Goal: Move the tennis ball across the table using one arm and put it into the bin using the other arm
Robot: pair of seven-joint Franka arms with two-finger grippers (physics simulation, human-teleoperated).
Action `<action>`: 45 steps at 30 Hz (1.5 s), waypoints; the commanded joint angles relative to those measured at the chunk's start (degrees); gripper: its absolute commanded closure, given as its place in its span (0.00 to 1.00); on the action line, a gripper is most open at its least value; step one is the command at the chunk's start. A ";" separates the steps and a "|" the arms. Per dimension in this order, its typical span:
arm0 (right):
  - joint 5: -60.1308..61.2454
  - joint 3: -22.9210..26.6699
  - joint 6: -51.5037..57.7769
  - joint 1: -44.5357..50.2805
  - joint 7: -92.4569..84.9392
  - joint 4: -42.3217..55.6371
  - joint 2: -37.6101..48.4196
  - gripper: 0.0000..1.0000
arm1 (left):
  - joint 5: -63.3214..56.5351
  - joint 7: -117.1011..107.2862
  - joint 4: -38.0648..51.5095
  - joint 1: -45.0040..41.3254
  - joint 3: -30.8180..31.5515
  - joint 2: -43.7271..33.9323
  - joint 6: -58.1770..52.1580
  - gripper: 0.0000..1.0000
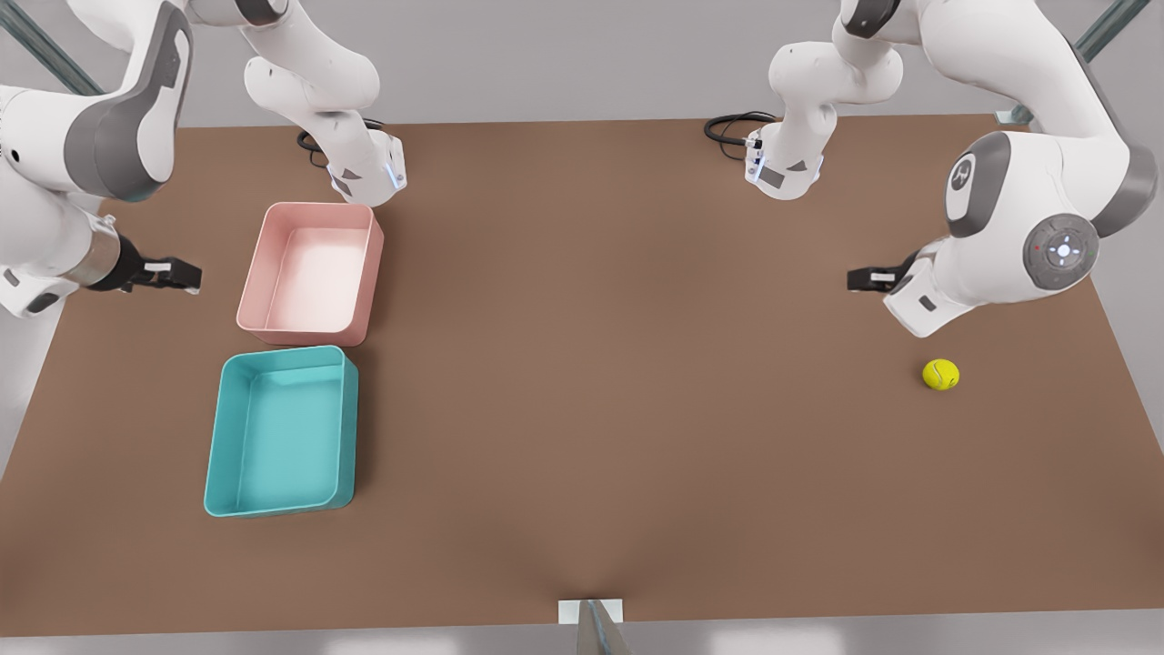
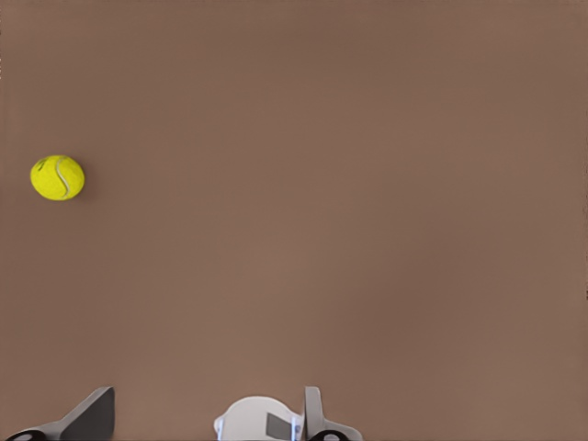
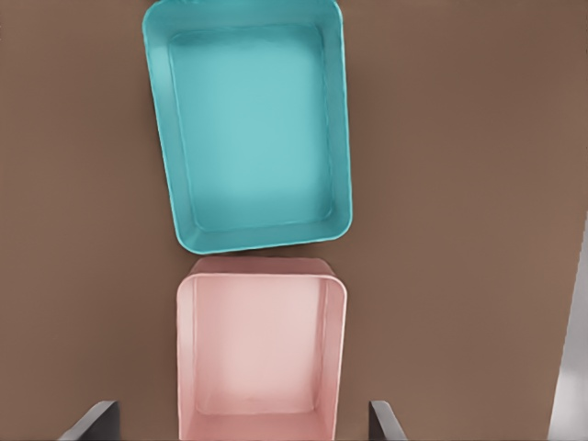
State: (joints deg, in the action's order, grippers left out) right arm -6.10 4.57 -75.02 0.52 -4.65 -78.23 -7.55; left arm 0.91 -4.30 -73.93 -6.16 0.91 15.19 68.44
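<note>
The tennis ball (image 1: 940,374), small and yellow-green, rests on the brown table (image 1: 618,364) at the front view's right; the left wrist view also has the ball (image 2: 57,177) off to one side. My left gripper (image 1: 864,279) hovers above the table a little behind the ball, and its fingers (image 2: 207,415) stand open with nothing between them. The teal bin (image 1: 277,437) sits empty at the front view's left. My right gripper (image 1: 182,275) hangs open near the table's left edge, looking down on the bin (image 3: 342,138).
An empty pink tray (image 1: 309,273) stands directly behind the teal bin, almost touching it, and reaches between the right gripper's fingers (image 3: 96,418) as the pink tray (image 3: 257,349). Both arm bases and black cables sit along the table's far edge.
</note>
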 commanded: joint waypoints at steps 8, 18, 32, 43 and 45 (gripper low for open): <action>0.04 -0.08 -3.38 1.51 1.22 -1.57 -1.86 0.00 | -0.73 95.73 -21.52 11.16 -7.93 5.71 38.86 0.79; 5.93 0.18 -3.29 1.51 -1.24 -1.57 -3.18 0.00 | -0.38 136.66 -21.43 21.02 -10.84 18.21 55.58 0.79; 6.36 0.00 -1.45 2.82 -1.24 -3.51 -3.44 0.00 | -7.67 115.31 -27.50 23.48 -13.39 21.46 62.87 0.79; 6.36 0.00 -1.53 3.18 -1.24 -3.59 -3.70 0.00 | -7.06 121.81 -28.11 22.78 -13.04 22.78 63.93 0.79; 6.28 0.00 -1.53 3.35 -1.15 -3.68 -3.62 0.00 | -7.15 121.55 -28.11 22.25 -13.04 22.78 63.93 0.79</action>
State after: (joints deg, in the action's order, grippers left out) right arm 0.20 4.55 -76.59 3.84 -5.75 -81.92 -11.24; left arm -6.23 104.56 -102.06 16.25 -12.12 38.00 131.91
